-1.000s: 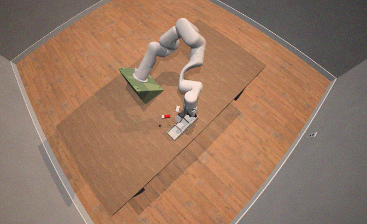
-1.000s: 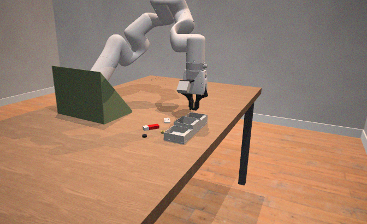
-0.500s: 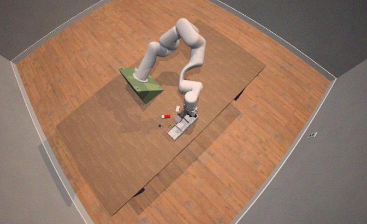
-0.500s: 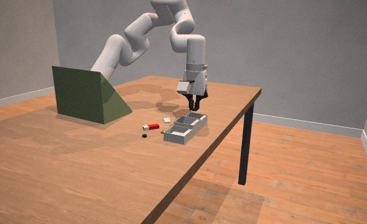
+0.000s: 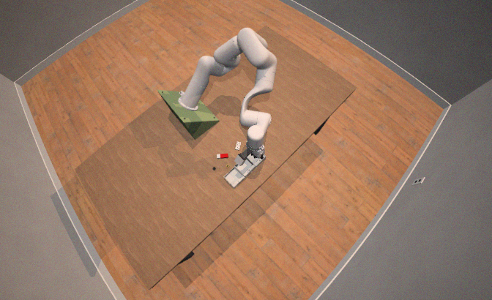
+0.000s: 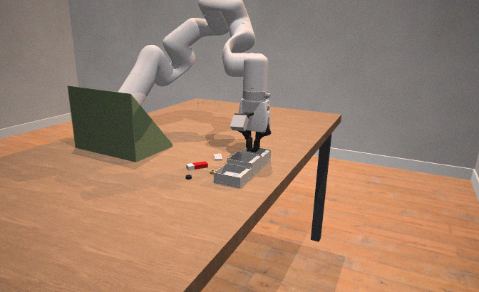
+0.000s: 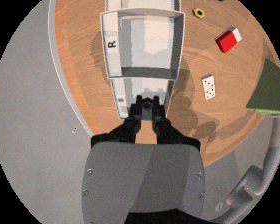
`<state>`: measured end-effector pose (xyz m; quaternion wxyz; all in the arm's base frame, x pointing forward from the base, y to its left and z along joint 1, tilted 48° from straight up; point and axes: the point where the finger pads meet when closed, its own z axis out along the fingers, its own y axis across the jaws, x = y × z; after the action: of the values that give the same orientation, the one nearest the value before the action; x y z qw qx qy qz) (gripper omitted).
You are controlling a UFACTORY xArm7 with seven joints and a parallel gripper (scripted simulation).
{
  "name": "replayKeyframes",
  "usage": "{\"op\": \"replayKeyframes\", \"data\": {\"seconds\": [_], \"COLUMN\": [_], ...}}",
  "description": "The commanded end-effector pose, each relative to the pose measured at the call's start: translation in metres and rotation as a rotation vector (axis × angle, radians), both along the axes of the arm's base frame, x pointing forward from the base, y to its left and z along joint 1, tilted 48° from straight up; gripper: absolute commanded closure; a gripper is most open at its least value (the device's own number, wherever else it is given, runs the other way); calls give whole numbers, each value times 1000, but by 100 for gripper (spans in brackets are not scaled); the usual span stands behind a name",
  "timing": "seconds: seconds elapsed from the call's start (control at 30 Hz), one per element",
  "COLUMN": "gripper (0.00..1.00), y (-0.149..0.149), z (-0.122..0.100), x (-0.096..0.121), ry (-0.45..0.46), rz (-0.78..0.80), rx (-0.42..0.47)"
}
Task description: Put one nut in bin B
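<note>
nothing in claw (image 7: pixel 147 106), over bin (image 7: pixel 111 44)

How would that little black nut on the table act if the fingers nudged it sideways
The black nut lies flat and low, so it would probably slide rather than tip. It looks rigid and small, likely light, so a light nudge may send it skidding across the smooth table. Tipped on edge, its round outline might roll.
</note>
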<state>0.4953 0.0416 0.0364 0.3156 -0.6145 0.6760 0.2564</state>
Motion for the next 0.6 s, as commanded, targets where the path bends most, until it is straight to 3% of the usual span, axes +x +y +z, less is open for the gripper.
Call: {"op": "replayKeyframes", "data": {"seconds": [0.0,0.57], "gripper": [100,100], "y": [3,15], "z": [-4,-15], "x": [2,4], "ry": [-3,-3], "rz": [-4,-4], "rx": [-2,-2]}}
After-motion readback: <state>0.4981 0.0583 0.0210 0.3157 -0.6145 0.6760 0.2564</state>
